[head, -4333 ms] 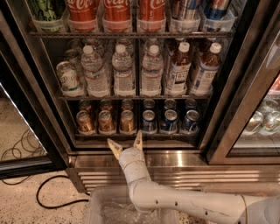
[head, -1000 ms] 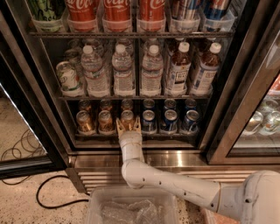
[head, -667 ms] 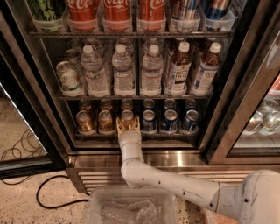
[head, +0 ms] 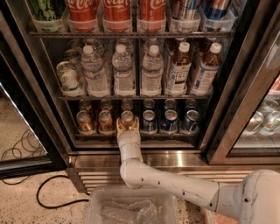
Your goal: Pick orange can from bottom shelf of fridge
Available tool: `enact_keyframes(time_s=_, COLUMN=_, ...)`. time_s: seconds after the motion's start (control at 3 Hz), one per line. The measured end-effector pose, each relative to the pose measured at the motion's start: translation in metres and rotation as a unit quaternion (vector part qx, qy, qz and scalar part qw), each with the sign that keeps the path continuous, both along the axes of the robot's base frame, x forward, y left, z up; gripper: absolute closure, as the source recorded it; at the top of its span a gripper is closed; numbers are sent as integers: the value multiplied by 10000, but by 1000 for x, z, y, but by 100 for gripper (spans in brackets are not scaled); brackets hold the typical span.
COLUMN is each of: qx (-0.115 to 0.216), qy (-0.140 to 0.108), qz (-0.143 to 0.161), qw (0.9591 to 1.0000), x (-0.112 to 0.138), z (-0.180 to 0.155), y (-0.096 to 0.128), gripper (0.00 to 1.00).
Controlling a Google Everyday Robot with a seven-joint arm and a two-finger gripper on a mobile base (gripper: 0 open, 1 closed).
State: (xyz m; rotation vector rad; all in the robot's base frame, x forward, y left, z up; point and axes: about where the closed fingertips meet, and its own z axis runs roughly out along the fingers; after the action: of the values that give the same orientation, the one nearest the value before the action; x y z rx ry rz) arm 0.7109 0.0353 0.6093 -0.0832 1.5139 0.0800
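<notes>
The fridge (head: 183, 158) stands open in front of me. On the bottom shelf (head: 94, 135) several orange cans stand at the left and blue cans (head: 169, 120) at the right. My gripper (head: 127, 124) reaches in over the steel base, with its fingers (head: 120, 126) on either side of the front right orange can (head: 127, 117), hugging it. The can still stands on the rack. Two more front orange cans (head: 85, 121) stand just left of it.
Water bottles (head: 124, 70) fill the rack above and red cola cans (head: 117, 11) the one above that. The black door frame (head: 238, 105) stands at the right, another frame (head: 26, 105) at the left. A clear plastic bin (head: 131, 205) and a black cable (head: 48, 192) lie on the floor.
Since 4.3 s ago the gripper moved level toward the shelf with its fingers spread and came in around the can. Over the last second it has closed on the can.
</notes>
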Motion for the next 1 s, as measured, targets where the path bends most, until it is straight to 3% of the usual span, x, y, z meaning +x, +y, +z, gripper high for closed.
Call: enact_keyframes(time_s=1.0, qx=80, qy=-368, qz=-108, qw=9992, x=-2, z=47, y=-17, gripper=100)
